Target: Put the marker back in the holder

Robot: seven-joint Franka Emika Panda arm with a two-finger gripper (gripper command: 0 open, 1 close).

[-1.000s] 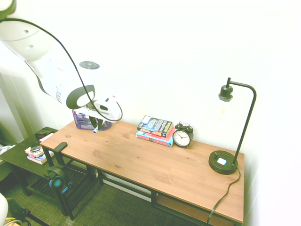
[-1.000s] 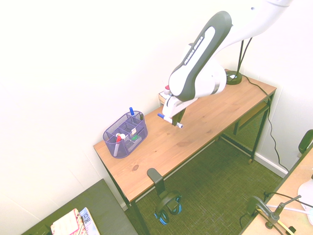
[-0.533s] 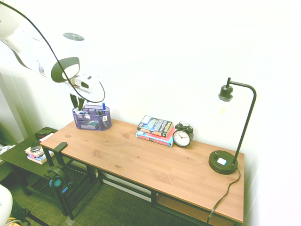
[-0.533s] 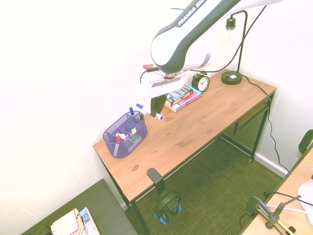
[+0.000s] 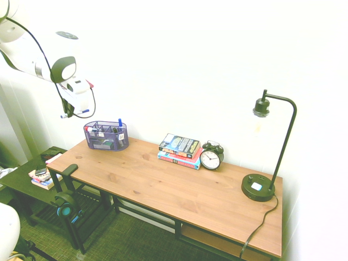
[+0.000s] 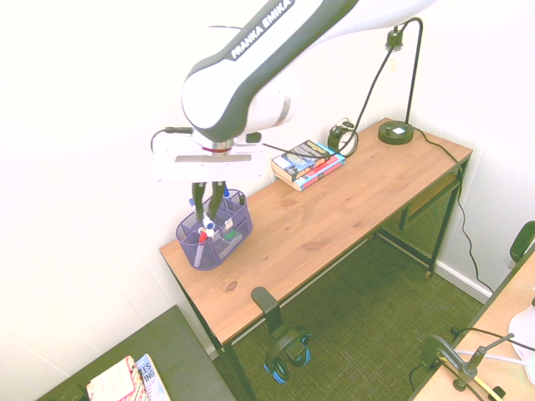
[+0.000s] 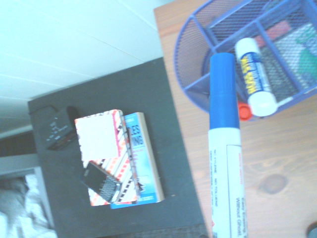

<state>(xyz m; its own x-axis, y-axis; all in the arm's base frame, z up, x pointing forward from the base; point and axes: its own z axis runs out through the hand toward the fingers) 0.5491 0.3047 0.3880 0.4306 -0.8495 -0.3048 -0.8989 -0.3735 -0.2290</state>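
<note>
The end effector is clamped on the marker, holding it in the air just above the holder, which sits at the desk's end, well apart from the books.

"FRANKA EMIKA" along the white arm; marker print partly readable.

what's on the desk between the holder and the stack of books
Nothing: bare wood between the holder and the books, clear in the first exterior view.
</note>
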